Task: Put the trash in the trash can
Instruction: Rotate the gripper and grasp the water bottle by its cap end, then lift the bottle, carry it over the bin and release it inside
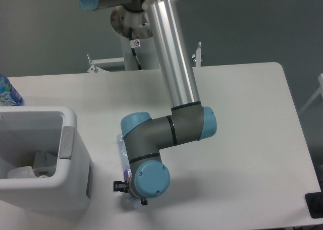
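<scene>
Camera view hides our two-finger gripper [128, 189] over the clear crushed plastic bottle [121, 154]; grip unclear, so the bottle may slip before reaching the white boxy bin [70, 139] left of it.

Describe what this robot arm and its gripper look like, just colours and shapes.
The arm is a shiny silver metal tube joined to dark grey cylindrical joints with light blue round end caps. The gripper is small and black, mostly hidden under the wrist; its jaws cannot be made out.
</scene>
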